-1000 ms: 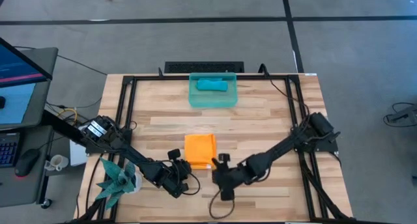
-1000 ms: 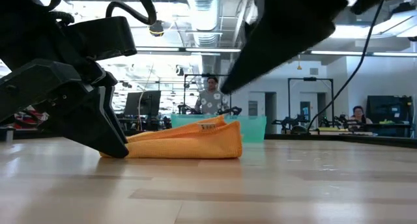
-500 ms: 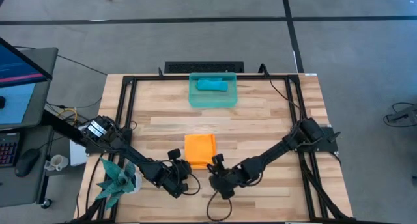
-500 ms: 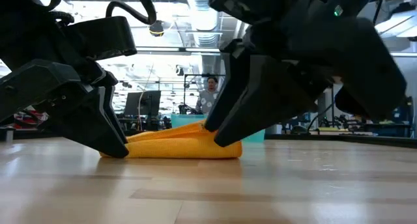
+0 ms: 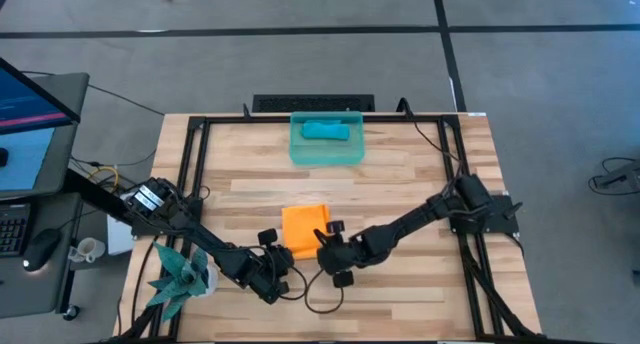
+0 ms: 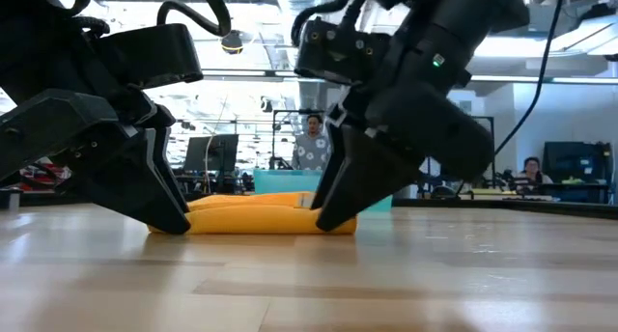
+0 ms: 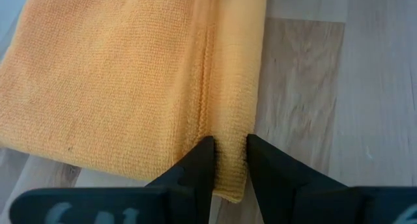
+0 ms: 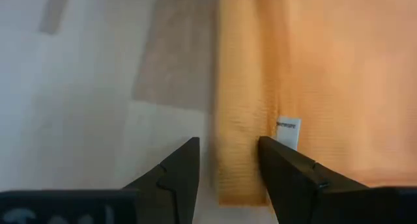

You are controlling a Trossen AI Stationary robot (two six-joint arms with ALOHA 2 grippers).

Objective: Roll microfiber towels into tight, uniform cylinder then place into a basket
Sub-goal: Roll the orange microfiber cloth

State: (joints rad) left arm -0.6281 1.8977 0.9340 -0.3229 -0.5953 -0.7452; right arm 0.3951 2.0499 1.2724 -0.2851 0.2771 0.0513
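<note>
Between both grippers' jaws, orange towel's (image 5: 304, 227) near fold.

Orange towel (image 5: 306, 228): bright orange, fine woven texture, one stitched seam line running along it, small white tag with dark print. Second towel (image 5: 326, 130): teal-blue, plain. Basket (image 5: 300, 150): translucent teal-green. Table (image 5: 400, 184): pale wood planks in alternating light and tan strips, framed by black rails. Left hand (image 7: 228, 165) and right hand (image 8: 227, 167): black fingers throughout; both arms dark. Plant figure (image 5: 180, 275): teal, spiky leaves, in a white pot. Floor (image 5: 250, 54): grey with dark lines. Monitor (image 5: 25, 94): blue screen.
</note>
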